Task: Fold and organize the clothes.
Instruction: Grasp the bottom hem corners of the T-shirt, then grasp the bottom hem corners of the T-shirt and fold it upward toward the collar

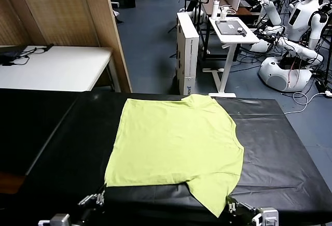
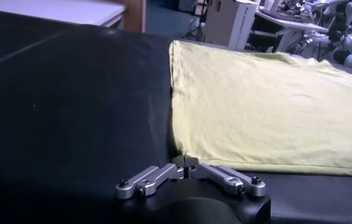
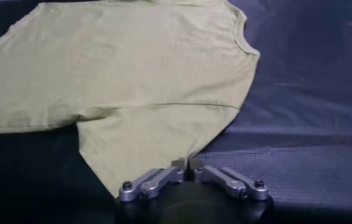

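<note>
From my seat at the controls, I start with my left gripper (image 1: 92, 200), low at the near edge of the black table (image 1: 46, 132). Its fingers are pinched together, and in the left wrist view their tips meet right at the near hem corner of the T-shirt (image 2: 267, 103). I judge that they have that corner caught, though the bite is small and I would not swear to how much cloth is in it. Ahead of this gripper, the shirt's left side edge runs straight away across the table.

The T-shirt (image 1: 176, 143) lies flat and spread out between the two grippers, with the hem towards my left gripper and the round neck away on the right side. I see no fold in the body yet; one sleeve points away at the far edge and the other hangs towards me.

My right gripper (image 1: 232, 205) sits just at the tip of that near sleeve. Its fingers are also drawn together, and the right wrist view shows the sleeve (image 3: 145, 146) edge coming right down to the tips, so I take it as holding the sleeve end.

By my reckoning the task is barely begun: the shirt is laid out and both grips are set, but every fold and the final tidying remain to be done.
</note>
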